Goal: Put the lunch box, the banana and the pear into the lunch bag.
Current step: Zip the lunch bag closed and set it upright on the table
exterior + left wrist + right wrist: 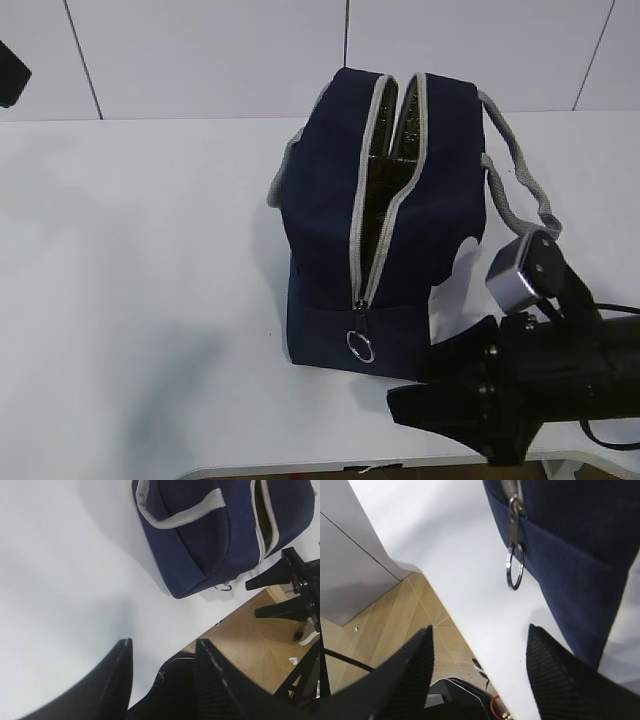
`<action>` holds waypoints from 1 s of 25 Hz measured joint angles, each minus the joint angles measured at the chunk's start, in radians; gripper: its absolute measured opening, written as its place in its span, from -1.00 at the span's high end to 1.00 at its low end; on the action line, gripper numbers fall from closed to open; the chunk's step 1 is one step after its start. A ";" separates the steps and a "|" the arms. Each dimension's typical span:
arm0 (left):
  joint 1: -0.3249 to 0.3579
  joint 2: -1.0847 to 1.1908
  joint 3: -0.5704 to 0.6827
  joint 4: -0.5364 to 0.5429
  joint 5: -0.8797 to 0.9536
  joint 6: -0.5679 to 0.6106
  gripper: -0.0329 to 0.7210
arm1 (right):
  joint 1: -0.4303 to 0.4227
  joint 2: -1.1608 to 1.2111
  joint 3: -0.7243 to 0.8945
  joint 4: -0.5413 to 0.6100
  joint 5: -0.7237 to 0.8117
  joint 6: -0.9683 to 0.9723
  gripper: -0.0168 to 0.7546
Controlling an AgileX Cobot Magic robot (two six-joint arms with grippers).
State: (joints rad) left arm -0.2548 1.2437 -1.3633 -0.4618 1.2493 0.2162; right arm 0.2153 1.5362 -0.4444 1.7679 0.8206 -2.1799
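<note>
The navy lunch bag point(400, 200) stands on the white table, its grey zipper open along the top, with dark foil lining showing inside. Its ring pull point(360, 346) hangs at the near end and also shows in the right wrist view point(514, 570). The bag also shows in the left wrist view point(220, 530). My right gripper point(420, 395) is open and empty, low at the table's front edge just right of the ring pull; in its own wrist view point(480, 632) it is spread below the ring. My left gripper point(162, 645) is open and empty above the table. The lunch box, banana and pear are out of view.
The table's front edge point(470, 645) runs under the right gripper, with wooden floor point(260, 640) below. Grey webbing handles point(515, 170) hang off the bag's right side. A dark object point(10, 70) sits at the far left edge.
</note>
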 joint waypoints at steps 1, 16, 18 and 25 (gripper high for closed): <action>0.000 0.000 0.000 0.000 0.000 0.000 0.14 | 0.000 0.012 -0.009 0.000 0.005 -0.002 -0.29; 0.000 0.000 0.000 0.002 0.000 0.000 0.18 | 0.000 0.144 -0.067 0.002 0.127 0.090 -0.30; 0.000 0.000 0.000 0.002 0.000 0.000 0.19 | 0.000 0.153 -0.076 0.004 0.127 0.088 -0.30; 0.000 0.000 0.000 0.002 0.000 0.000 0.20 | 0.000 0.173 -0.089 0.004 0.114 0.058 -0.30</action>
State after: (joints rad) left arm -0.2548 1.2437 -1.3633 -0.4595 1.2493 0.2162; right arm 0.2153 1.7091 -0.5335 1.7714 0.9346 -2.1221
